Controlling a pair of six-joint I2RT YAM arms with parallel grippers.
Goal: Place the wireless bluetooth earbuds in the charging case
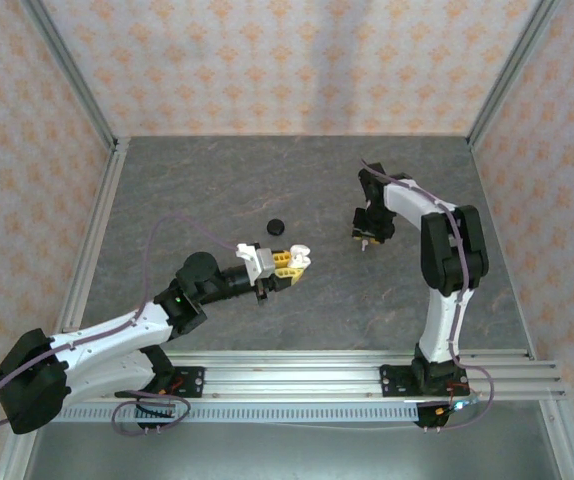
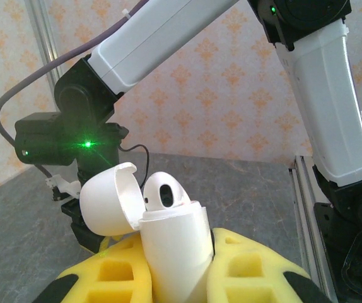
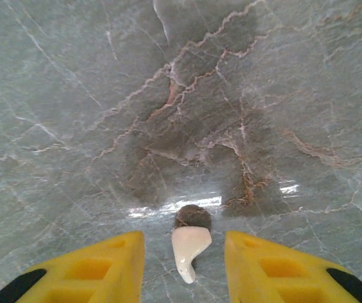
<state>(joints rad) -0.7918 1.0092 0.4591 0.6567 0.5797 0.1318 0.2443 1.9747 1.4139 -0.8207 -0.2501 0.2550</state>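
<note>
While left jaws clamp the open case [image 2: 171, 252], right jaws gape astride white earbud [image 3: 190, 247], stem toward wrist.

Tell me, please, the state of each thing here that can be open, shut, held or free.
white charging case: lid open, clamped in the left tool.
seated white earbud: in the case, its top showing.
loose white earbud: lying on the table, free between the right tool's fingers.
left tool: shut on the case.
right tool: open.
black round item: on the table, apart from both tools; too small to tell more.
</note>
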